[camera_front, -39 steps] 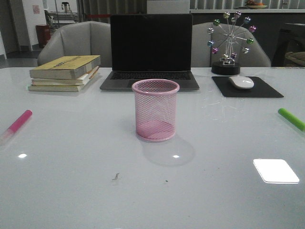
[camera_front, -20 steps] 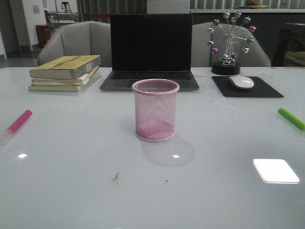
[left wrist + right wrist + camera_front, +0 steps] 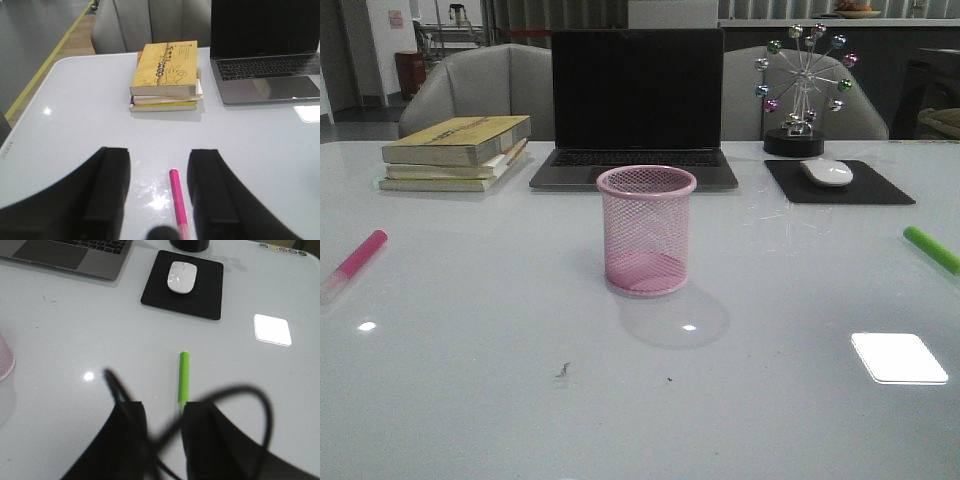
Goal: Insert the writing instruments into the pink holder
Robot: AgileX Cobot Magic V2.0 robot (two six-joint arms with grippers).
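The pink holder is standing upright near the middle of the worktop, with nothing showing inside its mesh wall. The pink marker is lying flat close to the worktop's left edge, well apart from the holder; the green marker is lying flat close to the right edge, equally far off.

In the left wrist view the left gripper is hanging above the pink marker with its fingers about half open — the marker is lying in the gap between them, untouched on either side. In the right wrist view the right gripper is sitting over the green marker, fingers parted as well; the marker's near end is disappearing behind the tip of one finger, and whether it is touching there I cannot tell. A dark cable is looping across that view in front of the gripper.

Along the far edge, a stack of books is resting toward the left corner, an open laptop is sitting at the middle with its screen dark, and a white mouse is lying on a black mouse pad toward the right. Behind the pad a small wheel ornament with coloured balls is standing — just at the worktop's back edge.
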